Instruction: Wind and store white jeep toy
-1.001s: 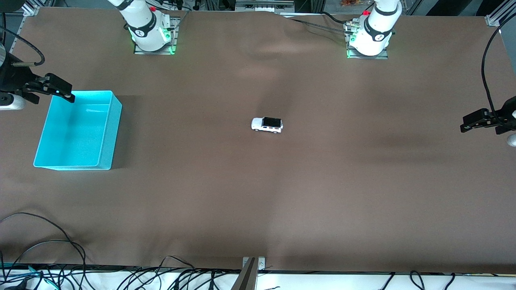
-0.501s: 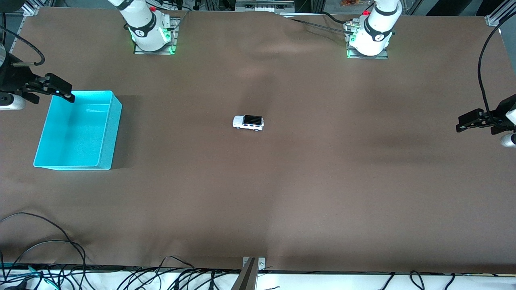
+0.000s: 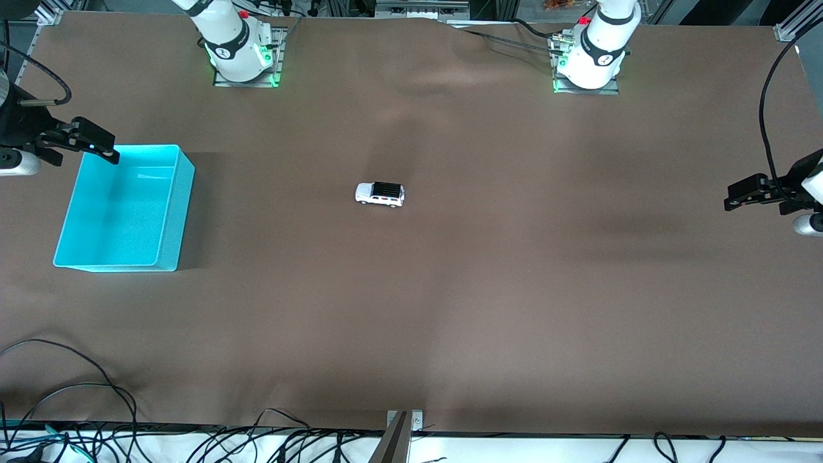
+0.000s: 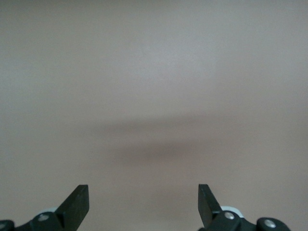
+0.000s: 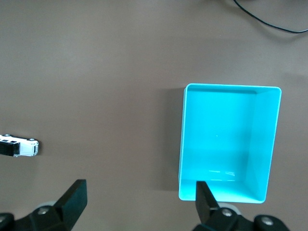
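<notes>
— Looking for the white jeep toy [image 3: 380, 193]: where does it sit?

— On its wheels near the middle of the brown table [image 3: 450, 308], at about three o'clock from the cyan bin [image 3: 184, 193] and well apart from it.

— And your pincers?

— My right gripper [image 3: 96, 143] hangs over the bin's corner at its eleven o'clock, fingers spread wide, holding nothing. My left gripper [image 3: 746, 193] hovers at the table's three o'clock edge, equally wide apart and empty.

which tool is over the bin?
The right tool, open, over the empty cyan plastic bin's corner. The left tool, open, is over bare brown tabletop.
</notes>
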`<state>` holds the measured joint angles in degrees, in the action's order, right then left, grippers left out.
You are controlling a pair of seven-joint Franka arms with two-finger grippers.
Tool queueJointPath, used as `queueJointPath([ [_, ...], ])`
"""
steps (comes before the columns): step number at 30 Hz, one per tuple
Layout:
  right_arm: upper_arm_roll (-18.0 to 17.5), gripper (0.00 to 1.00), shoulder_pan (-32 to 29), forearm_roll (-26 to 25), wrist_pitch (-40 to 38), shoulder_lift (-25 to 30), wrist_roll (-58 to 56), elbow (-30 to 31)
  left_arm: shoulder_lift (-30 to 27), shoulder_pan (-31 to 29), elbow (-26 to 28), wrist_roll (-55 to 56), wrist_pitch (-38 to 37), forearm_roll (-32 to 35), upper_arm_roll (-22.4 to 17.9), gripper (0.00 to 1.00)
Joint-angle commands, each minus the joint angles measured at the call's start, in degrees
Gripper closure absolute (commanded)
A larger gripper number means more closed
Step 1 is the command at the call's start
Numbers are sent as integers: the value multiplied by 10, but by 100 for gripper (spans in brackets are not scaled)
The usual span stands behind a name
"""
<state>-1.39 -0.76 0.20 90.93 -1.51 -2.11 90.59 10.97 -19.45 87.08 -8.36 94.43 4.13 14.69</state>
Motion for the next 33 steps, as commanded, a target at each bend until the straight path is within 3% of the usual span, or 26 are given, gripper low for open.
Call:
queueJointPath([
  [1, -2, 0, -2, 0, -5, -3, -5, -15, -10, -2, 10, -10, -4, -10, 2, 0],
  [33, 1, 0, -13, -3, -20, -19, 2, -10, -10, -2, 10, 17, -4, -9, 10, 0],
])
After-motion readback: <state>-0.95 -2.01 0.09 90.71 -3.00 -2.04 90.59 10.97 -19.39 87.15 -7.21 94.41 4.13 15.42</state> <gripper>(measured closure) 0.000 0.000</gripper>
